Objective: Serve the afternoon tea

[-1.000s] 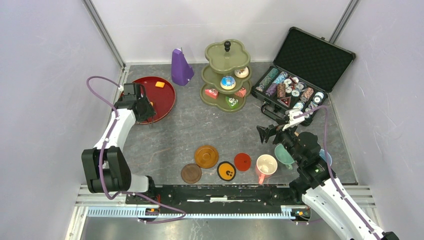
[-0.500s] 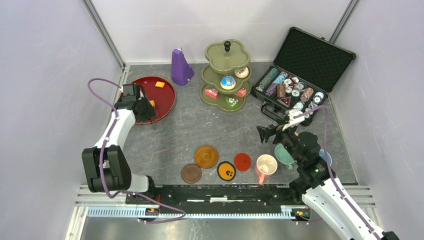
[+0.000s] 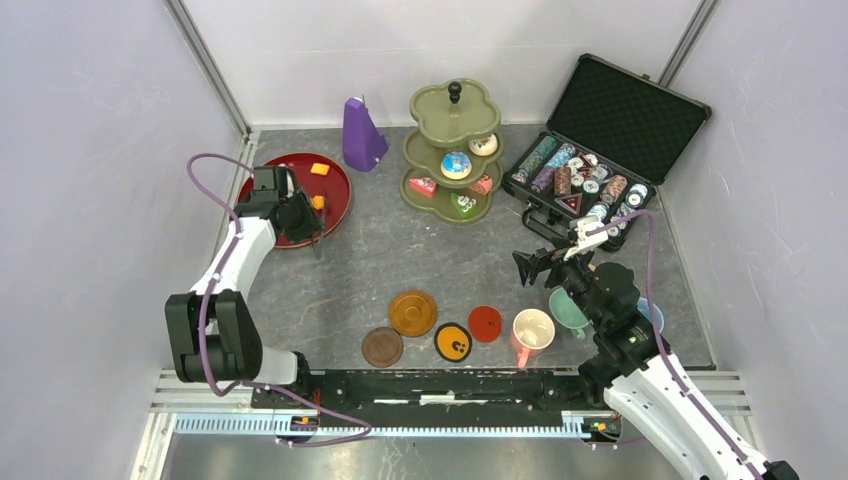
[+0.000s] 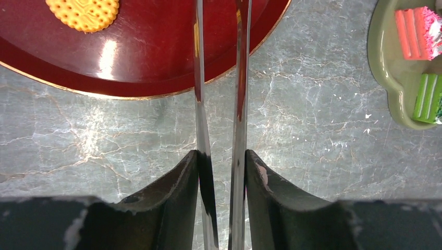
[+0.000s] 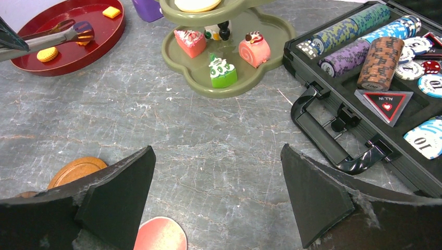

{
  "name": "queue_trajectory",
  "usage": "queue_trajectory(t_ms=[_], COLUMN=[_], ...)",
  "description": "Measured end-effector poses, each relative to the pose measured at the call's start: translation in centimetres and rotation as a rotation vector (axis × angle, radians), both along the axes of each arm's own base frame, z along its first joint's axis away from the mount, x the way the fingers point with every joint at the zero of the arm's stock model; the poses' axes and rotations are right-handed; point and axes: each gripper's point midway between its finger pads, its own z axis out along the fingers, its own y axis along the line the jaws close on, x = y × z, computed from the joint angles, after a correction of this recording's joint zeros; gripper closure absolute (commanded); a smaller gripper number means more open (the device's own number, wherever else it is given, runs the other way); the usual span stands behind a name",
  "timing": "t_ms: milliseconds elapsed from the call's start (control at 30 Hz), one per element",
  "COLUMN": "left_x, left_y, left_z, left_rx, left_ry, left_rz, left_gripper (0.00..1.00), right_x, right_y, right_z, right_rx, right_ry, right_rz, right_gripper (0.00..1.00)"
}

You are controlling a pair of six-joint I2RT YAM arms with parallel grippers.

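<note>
**Left arm swings its tongs right, toward the stand**

Since a second ago the left arm has turned rightward above the tray (image 4: 156,57), taking the tongs and their small load towards the middle of the table (image 3: 400,250). The right arm has barely shifted.

On the far left a round cookie (image 4: 83,10) lies on the tray. The left fingers (image 4: 182,177) are clamped on a pair of metal tongs (image 4: 241,78). The two blades run straight ahead from the fingers, away from the arm bases, crossing the tray's near rim and ending above its right part. The overhead view shows a small orange pastry (image 3: 318,202) at the blade tips, and it looks pinched there. The wrist view cuts off the tips, so the hold itself cannot be confirmed.

The coming move turns on one relation. The stand (image 4: 385,62) lies off to the right of the tongs, square to their long axis and well apart from the tips. Its lowest tier already carries a pink cake (image 4: 414,34) and a green cake (image 4: 427,96). I judge that the arm must carry the blades sideways, or turn them, before the tips can come above a tier.

Further right, the right fingers (image 5: 120,192) are spread wide and hold nothing. They hover above bare table, facing the stand's near side. The left arm has both the tool and the load, so the placement looks to be its job.
</note>
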Motion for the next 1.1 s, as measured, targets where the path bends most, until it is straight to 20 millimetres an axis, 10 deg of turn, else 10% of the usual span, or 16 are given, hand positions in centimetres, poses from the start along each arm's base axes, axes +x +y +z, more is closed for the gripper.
queue_trajectory(t_ms=[333, 1100], left_x=[-0.1, 0.3], left_y=[0.4, 0.4], left_z=[3.7, -0.8], left_rx=[0.0, -0.077], left_ry=[-0.076, 0.077], left_rz=[0.062, 0.235], left_gripper=[0.45, 0.54], right_x=[0.0, -0.1], right_y=[0.2, 0.1], right_z=[-0.2, 0.0], right_rx=[0.002, 0.007], right_ry=[0.008, -0.002], right_rz=[0.008, 0.007], right_gripper=[0.02, 0.02])
